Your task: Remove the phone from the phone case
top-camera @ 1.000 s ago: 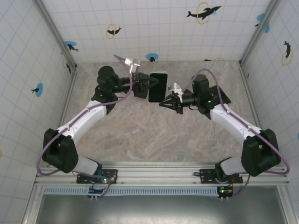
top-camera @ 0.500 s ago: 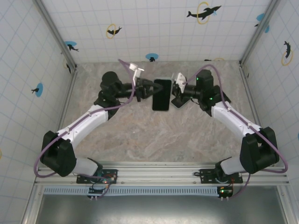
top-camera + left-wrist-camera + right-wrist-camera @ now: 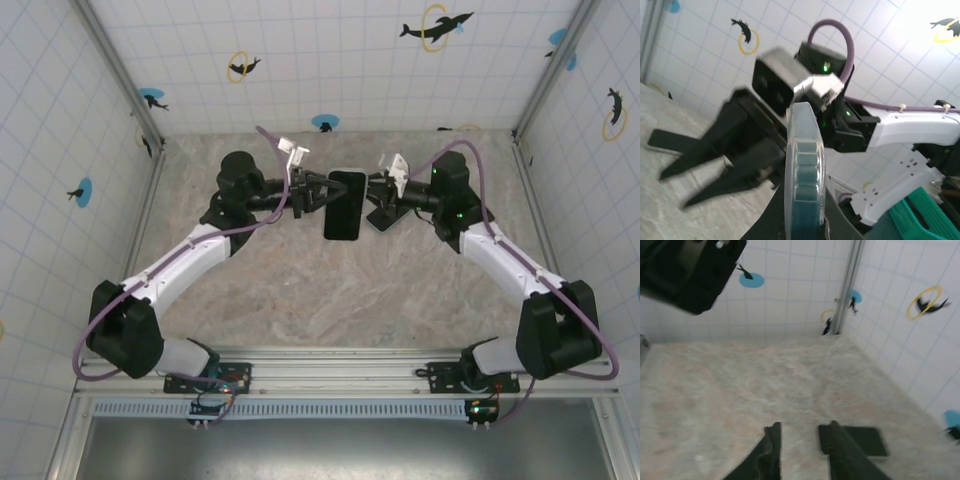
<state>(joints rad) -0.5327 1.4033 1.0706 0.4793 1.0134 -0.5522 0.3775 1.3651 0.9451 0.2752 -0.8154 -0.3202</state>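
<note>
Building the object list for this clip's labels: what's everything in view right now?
black rectangular phone in its case: 1, black, with a clear bluish rim seen edge-on, held in the air above the middle of the table.
dark flat rectangular pieces: at least 2, black, lying on the table near the right arm; can't tell what they are.
marbled beige table: 1, beige-grey, floor of the cell.
dolphin-and-ring wall stickers: several, black, blue and yellow, on the white tiled walls.
left gripper: 1, black, jaws shut on the phone's left edge.
right gripper: 1, black, jaws open and empty, just right of the phone.
</note>
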